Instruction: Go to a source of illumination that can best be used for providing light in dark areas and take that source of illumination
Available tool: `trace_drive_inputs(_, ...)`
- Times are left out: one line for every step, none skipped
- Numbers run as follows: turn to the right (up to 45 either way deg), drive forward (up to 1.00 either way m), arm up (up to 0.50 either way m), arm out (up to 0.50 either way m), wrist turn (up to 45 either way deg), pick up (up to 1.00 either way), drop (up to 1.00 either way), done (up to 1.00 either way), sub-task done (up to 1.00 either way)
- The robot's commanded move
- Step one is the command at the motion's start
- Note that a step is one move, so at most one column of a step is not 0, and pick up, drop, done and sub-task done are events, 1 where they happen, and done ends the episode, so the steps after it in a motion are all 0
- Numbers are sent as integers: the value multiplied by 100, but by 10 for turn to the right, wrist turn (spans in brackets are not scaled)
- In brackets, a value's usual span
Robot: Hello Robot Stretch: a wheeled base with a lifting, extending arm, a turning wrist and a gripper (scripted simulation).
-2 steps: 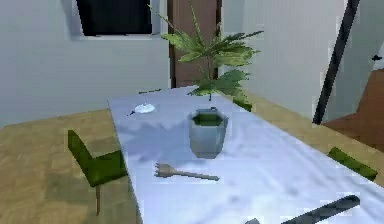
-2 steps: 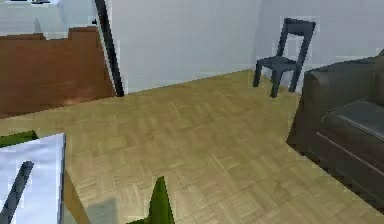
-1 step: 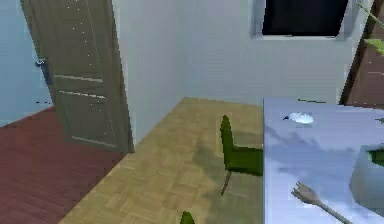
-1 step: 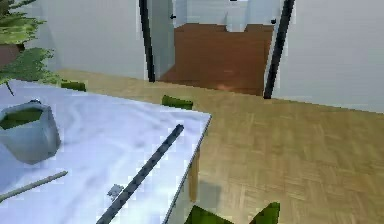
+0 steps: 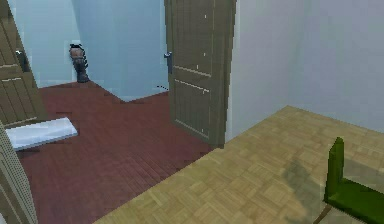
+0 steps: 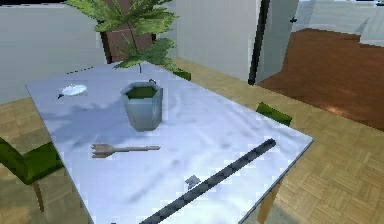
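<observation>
Light source: type not confirmable. Candidate 1: long slim dark rod (image 6: 230,171), lying flat, diagonal, on pale tabletop (image 6: 70,125) near its edge at arm side view's btm right; far end just as dark. Candidate 2: small dark upright obj (image 5: 77,63), pale top, on red floor (image 5: 110,140) at far blue wall (image 5: 110,35).

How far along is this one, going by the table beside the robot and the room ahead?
Done: little that shows. In hand: it looks like searching; the table alongside bears a grey pot, a wooden fork and a white dish, and ahead a door stands by red floor. Left: finding the light, reaching it, taking it.
</observation>
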Motion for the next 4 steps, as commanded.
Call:
trace_drive_inputs(0,0,50,0,0,0,0,0,0)
trace_drive_inputs(0,0,38,0,0,0,0,0,0)
trace_drive_inputs(0,0,0,46,0,0,0,0,0)
trace_drive_inputs(0,0,0,0,450,0,0,0,0)
